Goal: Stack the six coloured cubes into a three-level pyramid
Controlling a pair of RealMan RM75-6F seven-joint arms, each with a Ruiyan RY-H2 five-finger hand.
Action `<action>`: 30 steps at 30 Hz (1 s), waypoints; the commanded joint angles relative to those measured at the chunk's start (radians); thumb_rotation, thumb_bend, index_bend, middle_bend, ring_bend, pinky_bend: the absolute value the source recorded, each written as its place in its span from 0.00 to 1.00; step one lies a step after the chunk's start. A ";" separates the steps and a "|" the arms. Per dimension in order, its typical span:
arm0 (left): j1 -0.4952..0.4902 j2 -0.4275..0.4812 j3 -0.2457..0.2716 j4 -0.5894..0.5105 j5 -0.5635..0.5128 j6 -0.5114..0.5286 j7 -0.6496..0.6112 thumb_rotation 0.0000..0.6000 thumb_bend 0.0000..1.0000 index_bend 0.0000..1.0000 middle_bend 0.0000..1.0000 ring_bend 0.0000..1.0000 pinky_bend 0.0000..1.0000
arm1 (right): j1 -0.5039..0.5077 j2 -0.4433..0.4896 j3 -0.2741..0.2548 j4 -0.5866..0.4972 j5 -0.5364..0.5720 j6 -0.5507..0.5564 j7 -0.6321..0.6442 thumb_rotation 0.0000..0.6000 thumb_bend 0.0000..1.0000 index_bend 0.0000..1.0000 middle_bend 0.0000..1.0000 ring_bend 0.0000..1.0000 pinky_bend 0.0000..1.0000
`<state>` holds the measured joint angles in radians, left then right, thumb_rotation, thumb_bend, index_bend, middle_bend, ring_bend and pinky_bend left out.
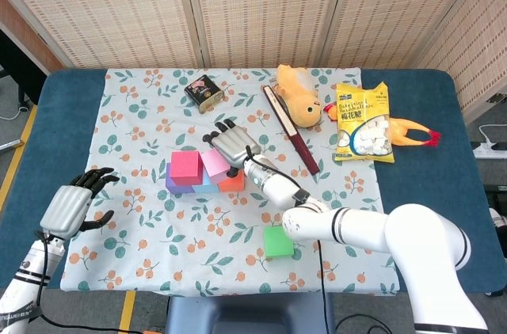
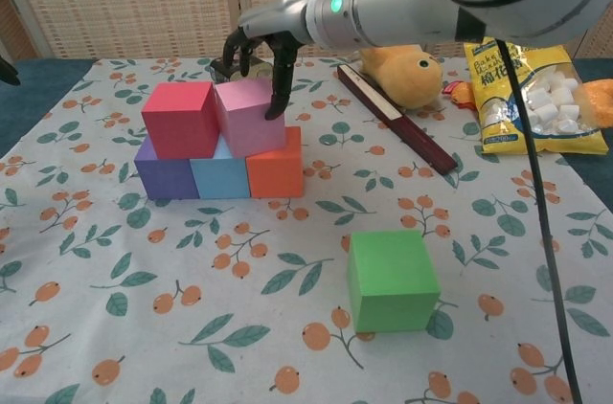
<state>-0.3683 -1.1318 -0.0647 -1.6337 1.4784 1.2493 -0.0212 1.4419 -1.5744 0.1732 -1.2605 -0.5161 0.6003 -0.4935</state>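
Observation:
Purple (image 2: 165, 177), blue (image 2: 219, 177) and orange (image 2: 276, 174) cubes form a row on the floral cloth. A red cube (image 2: 179, 119) sits on top at the left, and a pink cube (image 2: 251, 117) leans slightly beside it, touching it. My right hand (image 2: 261, 40) hovers over and behind the pink cube (image 1: 214, 164) with fingers spread; one fingertip (image 2: 278, 107) touches the cube's right upper edge. The green cube (image 2: 391, 280) lies alone nearer the front (image 1: 278, 242). My left hand (image 1: 71, 207) hangs at the table's left edge, holding nothing, fingers loosely apart.
A dark tin (image 1: 204, 92) stands behind the stack. Right of it lie a dark stick (image 2: 395, 119), a yellow plush duck (image 2: 412, 74), a marshmallow bag (image 2: 536, 98) and a rubber chicken (image 1: 412, 132). A black cable (image 2: 536, 232) hangs down the right side.

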 commanded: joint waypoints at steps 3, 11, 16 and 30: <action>0.003 0.005 0.002 -0.001 0.003 0.002 -0.016 1.00 0.29 0.24 0.14 0.16 0.26 | -0.015 -0.023 -0.014 0.049 -0.073 -0.021 0.033 1.00 0.00 0.22 0.18 0.00 0.01; 0.005 0.004 0.002 0.005 0.004 0.005 -0.031 1.00 0.29 0.24 0.14 0.16 0.26 | -0.019 -0.064 -0.006 0.104 -0.094 -0.013 0.060 1.00 0.00 0.41 0.18 0.00 0.01; 0.007 0.005 0.002 0.006 0.005 0.008 -0.034 1.00 0.29 0.24 0.14 0.16 0.26 | -0.017 -0.068 0.005 0.107 -0.079 -0.004 0.064 1.00 0.00 0.53 0.19 0.00 0.01; 0.011 0.005 0.006 0.008 0.028 0.024 -0.044 1.00 0.29 0.24 0.14 0.16 0.25 | 0.065 0.023 -0.001 -0.099 0.319 0.135 -0.103 1.00 0.00 0.52 0.19 0.00 0.01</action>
<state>-0.3572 -1.1272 -0.0590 -1.6257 1.5065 1.2735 -0.0650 1.4752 -1.5716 0.1754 -1.3136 -0.2781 0.6966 -0.5474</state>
